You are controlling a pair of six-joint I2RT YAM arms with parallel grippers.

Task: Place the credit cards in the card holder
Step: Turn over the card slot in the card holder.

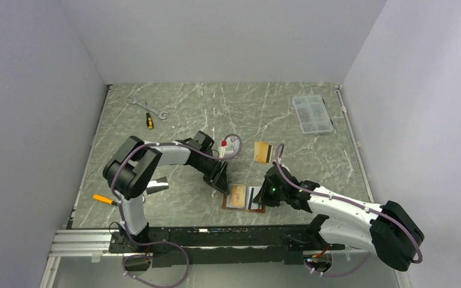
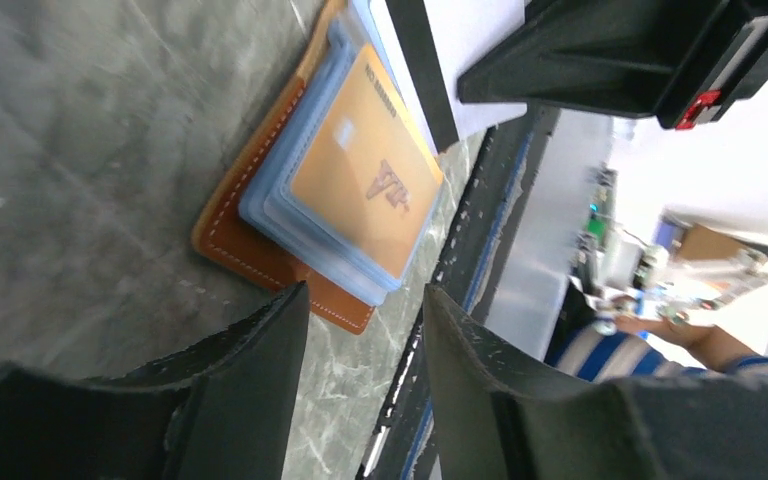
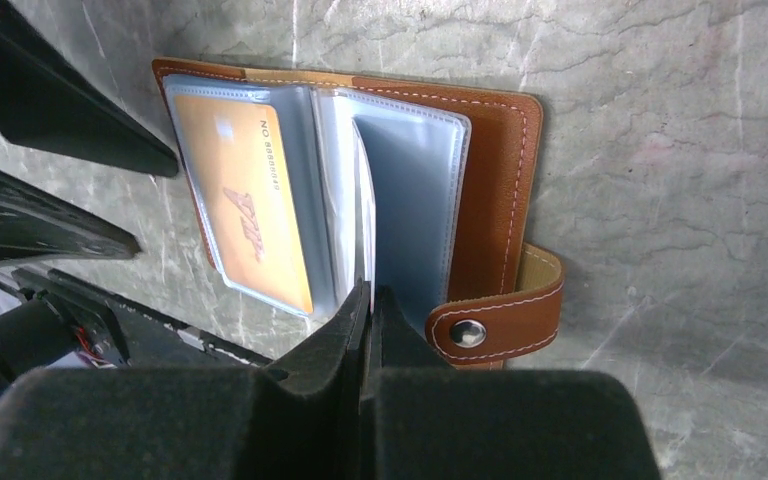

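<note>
The tan leather card holder [image 1: 235, 204] lies open near the table's front edge, its clear sleeves spread. One orange credit card [image 3: 250, 225] sits inside a left-hand sleeve [image 2: 370, 190]. My right gripper [image 3: 368, 290] is shut on the edge of a clear sleeve leaf and holds it upright; a pale card with a black stripe [image 1: 254, 197] shows in that leaf. The snap tab [image 3: 490, 325] sticks out beside the right fingers. My left gripper [image 2: 365, 300] hangs open and empty just off the holder's left corner [image 2: 250, 255]. More orange cards lie loose behind the holder.
A clear compartment box [image 1: 312, 113] stands at the back right. A wrench [image 1: 147, 107] and a yellow-handled screwdriver [image 1: 149, 120] lie at the back left. An orange-tipped tool [image 1: 105, 199] rests by the left arm's base. A small white-and-red part [image 1: 228, 145] sits behind the left gripper.
</note>
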